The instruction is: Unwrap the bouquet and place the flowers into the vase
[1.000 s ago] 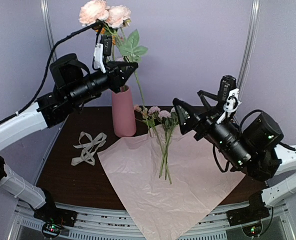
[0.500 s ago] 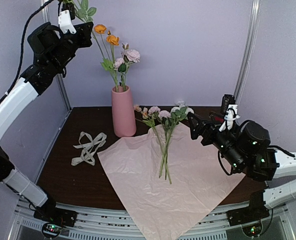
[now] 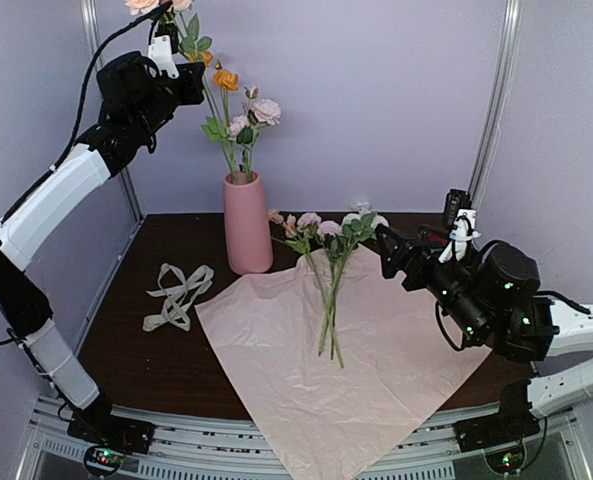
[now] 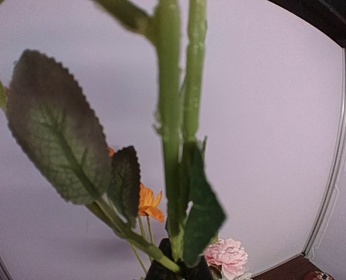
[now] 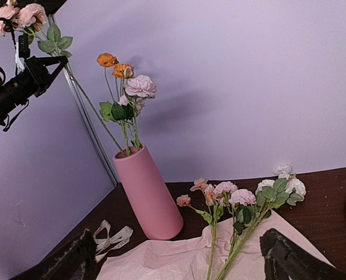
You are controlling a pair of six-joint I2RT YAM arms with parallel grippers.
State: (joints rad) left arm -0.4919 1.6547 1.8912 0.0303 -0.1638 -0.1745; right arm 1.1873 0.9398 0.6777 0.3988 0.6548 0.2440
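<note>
Top external view: one vase (image 3: 247, 225) stands upright on the dark table (image 3: 126, 340), at the back left, just beside the far corner of one pink paper sheet (image 3: 316, 380) that lies flat and open. In the vase I count two orange blooms and two pink blooms (image 3: 264, 110) with green leaves; how many stems carry them I cannot tell.

The left gripper (image 3: 196, 88) is raised high, above and to the left of the vase, and its jaws are closed on a held flower (image 3: 191, 38) with two pale peach blooms at the top edge. In the right wrist view its long stem slants down to the mouth of the vase. The left wrist view shows two green stalks side by side, very near the lens.

On the paper lie the loose flowers (image 3: 328, 300), about three stems crossing near their lower ends, with their small pink and white heads pointing to the back of the table, near the vase but not touching it.

The right gripper (image 3: 388, 252) hangs high above the table, well clear of these heads, with jaws wide apart and nothing between them.

One cream ribbon (image 3: 176, 295) lies loose on the table, left of the paper.
</note>
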